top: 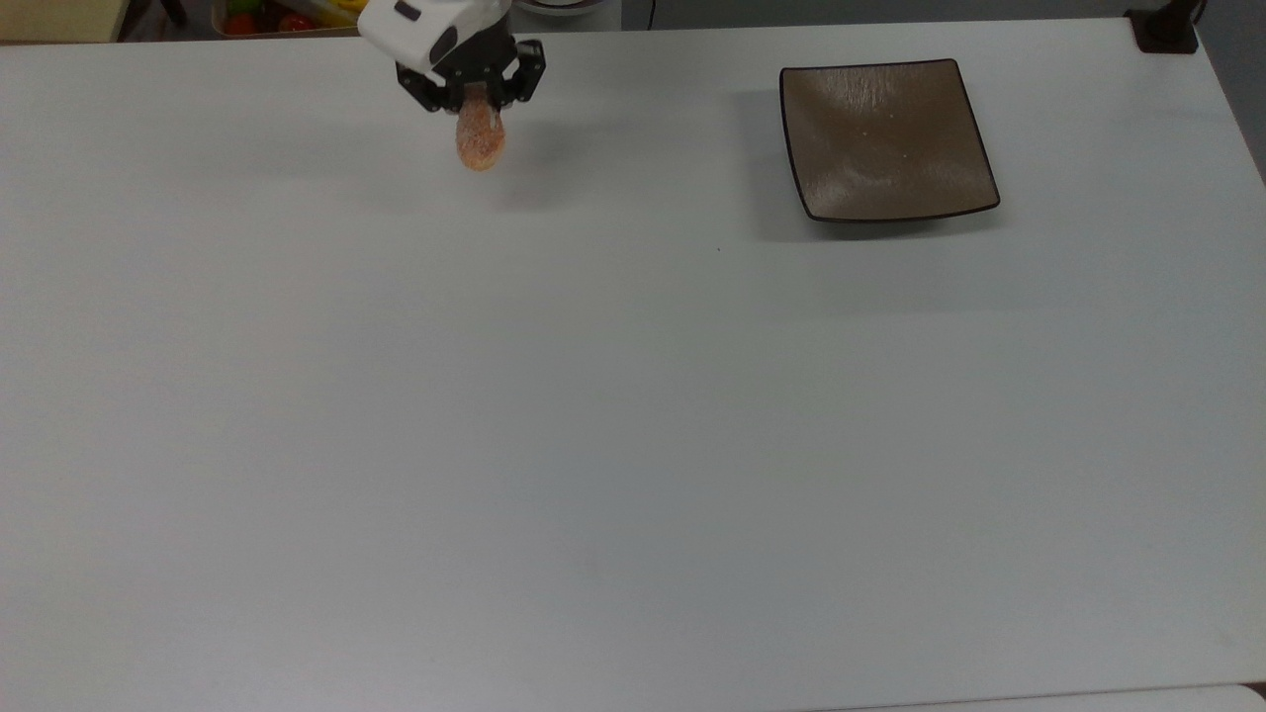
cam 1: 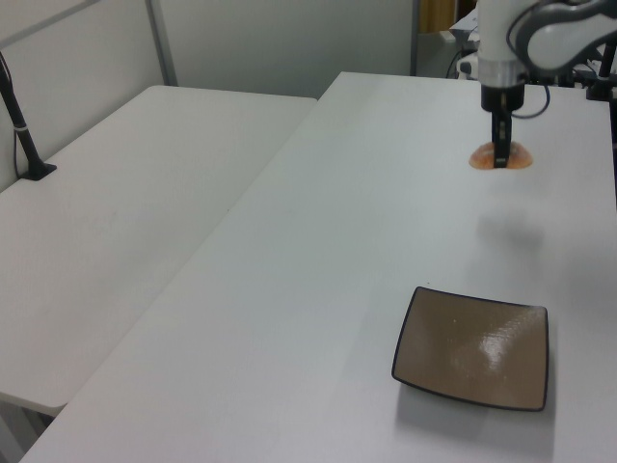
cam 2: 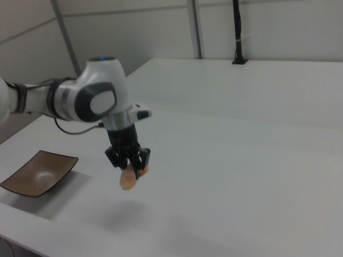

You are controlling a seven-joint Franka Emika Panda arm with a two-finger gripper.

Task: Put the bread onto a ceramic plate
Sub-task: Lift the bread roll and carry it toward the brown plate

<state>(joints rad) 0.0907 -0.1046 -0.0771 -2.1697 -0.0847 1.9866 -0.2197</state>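
- The gripper (top: 478, 102) is seen near the top edge of the top view, its two black fingers pressed against the sides of the bread (top: 480, 138), which is clamped between them.
- In the right view the gripper (cam 2: 129, 165) points straight down from the white arm (cam 2: 91, 101), and the bread (cam 2: 128, 179) is held level between the fingertips.
- The bread is held clear of the white table (top: 593, 445); a soft shadow (cam 2: 124, 218) is cast on the table surface well below it in the right view.
- In the left view the gripper (cam 1: 499, 152) is shown edge-on as a thin dark bar across the middle of the bread (cam 1: 517, 156), whose orange-brown ends stick out to either side.
- A grey shadow (cam 1: 509, 230) is seen on the table in the left view, below the bread and apart from it.
- The ceramic plate (top: 883, 138) rests flat on the table, well apart from the bread, towards the top view's right.
- In the left view the ceramic plate (cam 1: 474, 347) lies near the lower edge, nearer the camera than the gripper.
- In the right view the ceramic plate (cam 2: 37, 172) is seen at the right view's left, beside the arm.
- A tray of coloured items (top: 287, 15) is partly seen beyond the table's far edge in the top view.
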